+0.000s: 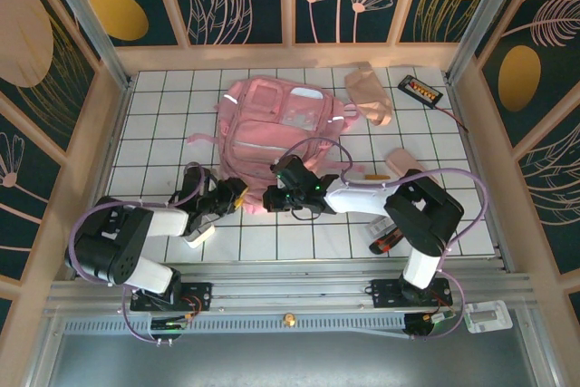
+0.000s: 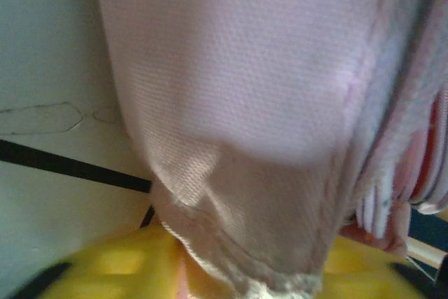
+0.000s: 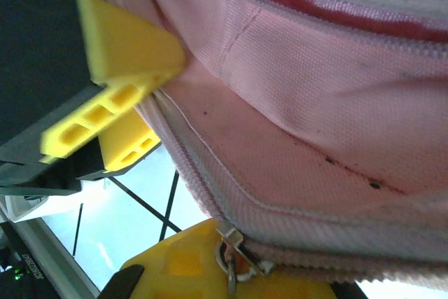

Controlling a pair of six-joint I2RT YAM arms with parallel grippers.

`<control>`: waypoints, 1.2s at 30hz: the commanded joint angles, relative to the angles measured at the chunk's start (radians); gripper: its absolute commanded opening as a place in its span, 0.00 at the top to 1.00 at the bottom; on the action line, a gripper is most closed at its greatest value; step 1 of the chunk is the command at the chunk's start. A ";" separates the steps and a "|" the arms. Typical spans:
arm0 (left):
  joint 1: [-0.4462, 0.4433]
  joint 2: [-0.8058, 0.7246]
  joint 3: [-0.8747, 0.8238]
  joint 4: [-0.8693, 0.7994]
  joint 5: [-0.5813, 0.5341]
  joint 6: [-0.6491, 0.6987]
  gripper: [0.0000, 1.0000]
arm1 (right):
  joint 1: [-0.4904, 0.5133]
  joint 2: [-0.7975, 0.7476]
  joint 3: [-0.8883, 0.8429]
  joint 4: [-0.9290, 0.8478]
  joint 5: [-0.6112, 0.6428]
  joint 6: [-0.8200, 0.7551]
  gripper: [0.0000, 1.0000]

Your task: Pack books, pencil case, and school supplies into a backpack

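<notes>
Two robot arms work the near edge of a light-pink backpack [image 1: 281, 120] lying flat on a white-tiled table [image 1: 159, 111]. The backpack sits toward the middle and back of the surface, with its clear-windowed pocket facing up and its near rim at the grippers. The left gripper [image 1: 237, 195] has its yellow fingers [image 3: 122, 50] drawn narrow on a fold of the pack's pink fabric, which the left wrist view shows running down between them. The right gripper [image 1: 270, 198], just beside it, has its jaws fully closed at the zipper line. The metal zipper pull [image 3: 228, 260] lies right against its yellow fingertips, though it cannot be told whether the pull is pinched between them. The two tools meet almost tip to tip at the rim, leaving little slack between them. Bare tiles show to the left of the pack as far as the wooden side wall [image 1: 109, 133], and a strip of tiles runs along the front between the arm bases. The right side is busier: a beige-pink pouch [image 1: 403, 162] lies near the right arm's elbow, apart from the pack, and a tan floppy item [image 1: 365, 86] rests just off the pack's far right corner. A flat black device [image 1: 421, 90] sits beside that item near the back wall, its cable trailing toward the right edge. A small dark pack [image 1: 385, 242] lies by the right arm at the table's front edge.
</notes>
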 commanded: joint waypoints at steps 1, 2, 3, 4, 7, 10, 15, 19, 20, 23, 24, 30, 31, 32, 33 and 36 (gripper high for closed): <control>-0.008 0.024 0.014 0.066 0.012 0.005 0.88 | 0.001 -0.002 0.016 -0.044 -0.015 -0.047 1.00; -0.007 0.021 0.013 0.065 0.009 0.007 0.91 | -0.009 -0.011 0.007 -0.056 -0.015 -0.054 1.00; -0.007 0.015 0.014 0.059 0.003 0.014 0.96 | -0.026 -0.022 -0.007 -0.073 -0.012 -0.063 1.00; -0.007 0.005 0.018 0.042 -0.004 0.025 0.99 | -0.041 -0.035 -0.022 -0.086 -0.010 -0.070 1.00; -0.005 -0.025 0.030 -0.003 -0.020 0.056 1.00 | -0.114 -0.082 -0.070 -0.141 -0.004 -0.116 1.00; -0.004 -0.056 0.048 -0.056 -0.036 0.088 1.00 | -0.180 -0.119 -0.086 -0.209 0.039 -0.184 1.00; 0.016 -0.100 0.061 -0.118 -0.050 0.130 1.00 | -0.328 -0.159 -0.099 -0.272 0.028 -0.281 1.00; 0.041 -0.129 0.056 -0.150 -0.040 0.155 1.00 | -0.444 -0.145 -0.080 -0.295 0.024 -0.352 1.00; 0.045 -0.134 0.054 -0.154 -0.037 0.158 1.00 | -0.467 -0.137 -0.075 -0.293 0.025 -0.363 1.00; 0.060 -0.151 0.048 -0.173 -0.025 0.171 1.00 | -0.543 -0.111 -0.059 -0.272 0.034 -0.381 1.00; 0.066 -0.157 0.048 -0.181 -0.021 0.176 1.00 | -0.569 -0.104 -0.053 -0.260 0.030 -0.384 1.00; 0.092 -0.196 0.047 -0.229 -0.003 0.206 1.00 | -0.682 -0.041 0.009 -0.221 0.017 -0.398 1.00; 0.097 -0.203 0.049 -0.241 -0.001 0.212 1.00 | -0.698 -0.030 0.020 -0.217 0.019 -0.398 1.00; 0.100 -0.209 0.048 -0.248 0.000 0.216 1.00 | -0.713 -0.016 0.030 -0.214 0.019 -0.399 1.00; 0.101 -0.214 0.046 -0.253 0.002 0.219 1.00 | -0.724 -0.004 0.036 -0.210 0.017 -0.399 1.00; 0.109 -0.230 0.040 -0.261 0.011 0.220 1.00 | -0.750 0.024 0.050 -0.192 0.005 -0.402 1.00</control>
